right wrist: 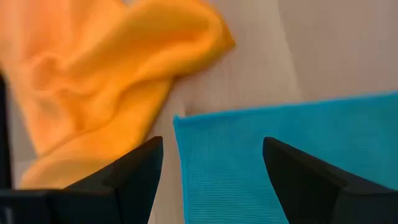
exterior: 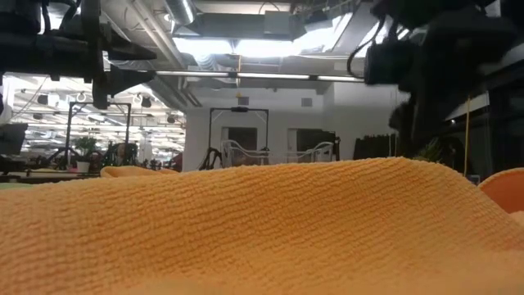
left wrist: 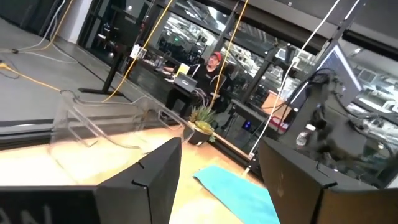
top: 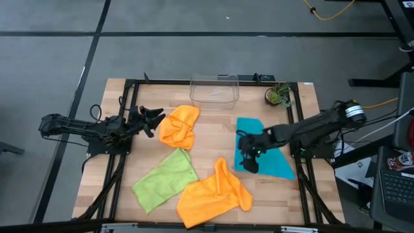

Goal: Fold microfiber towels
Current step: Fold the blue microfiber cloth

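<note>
- Clear plastic bin (top: 214,89) at far edge of table (top: 284,194), centre; nothing visible in it. Small potted plant (top: 279,96) just right of it.
- Four towels on table, all loose: far orange towel (top: 180,127) crumpled left of centre; lime green towel (top: 165,179) lying nearly flat near-left; near orange towel (top: 215,191) rumpled at near centre, touching green one's edge; teal towel (top: 265,150) flat on right.
- Left gripper (top: 153,120) hangs just left of far orange towel, fingers spread, holding nothing.
- Right gripper (top: 247,159) sits over teal towel's left edge, fingers apart, nothing pinched.
- Right wrist view only: teal towel corner (right wrist: 292,162) lies between the spread fingers (right wrist: 134,174), w/ near orange towel (right wrist: 99,81) close beside it, bare wood between the two.
- Left wrist view only: bin (left wrist: 109,124) seen side-on, empty; plant (left wrist: 200,119) and teal towel (left wrist: 239,194) beyond; person seated at desk in room behind.
- Low view: filled mostly by orange cloth (exterior: 246,229) up close; arms dark overhead; only bits of other towels visible there.
</note>
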Controlling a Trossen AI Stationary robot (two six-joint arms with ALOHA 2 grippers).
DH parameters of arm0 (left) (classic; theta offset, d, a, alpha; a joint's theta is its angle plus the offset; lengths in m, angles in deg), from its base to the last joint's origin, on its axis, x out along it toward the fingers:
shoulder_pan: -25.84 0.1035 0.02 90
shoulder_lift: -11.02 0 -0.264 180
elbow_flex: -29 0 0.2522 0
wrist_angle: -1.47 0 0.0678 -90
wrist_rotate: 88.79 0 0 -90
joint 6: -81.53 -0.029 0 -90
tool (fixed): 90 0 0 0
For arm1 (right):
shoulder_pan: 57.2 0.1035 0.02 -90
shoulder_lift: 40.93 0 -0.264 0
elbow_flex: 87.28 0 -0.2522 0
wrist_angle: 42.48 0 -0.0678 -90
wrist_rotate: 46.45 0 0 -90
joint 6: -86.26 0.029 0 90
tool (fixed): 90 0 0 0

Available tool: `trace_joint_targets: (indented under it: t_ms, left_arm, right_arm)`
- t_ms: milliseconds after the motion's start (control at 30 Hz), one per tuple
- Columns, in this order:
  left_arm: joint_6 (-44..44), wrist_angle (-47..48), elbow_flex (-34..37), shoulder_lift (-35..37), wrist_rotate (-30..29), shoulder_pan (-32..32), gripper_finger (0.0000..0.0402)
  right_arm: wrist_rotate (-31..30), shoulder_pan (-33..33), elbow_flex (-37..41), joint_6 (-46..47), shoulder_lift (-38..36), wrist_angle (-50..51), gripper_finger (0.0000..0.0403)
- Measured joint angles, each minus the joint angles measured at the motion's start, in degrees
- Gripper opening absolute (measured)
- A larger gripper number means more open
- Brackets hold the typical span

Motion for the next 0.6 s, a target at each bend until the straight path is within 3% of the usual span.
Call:
trace_joint_targets:
  t_ms: [333,600]
  left_arm:
    - [0.0,0.7,0.0,0.0,-3.7,0.0,0.0208]
    - [0.5,0.9,0.0,0.0,-3.7,0.0,0.0208]
  right_arm:
    - [-1.5,5.9,0.0,8.5,9.9,-11.1,0.0278]
    - [-17.1,10.4,-0.3,9.6,14.9,-12.0,0.0278]
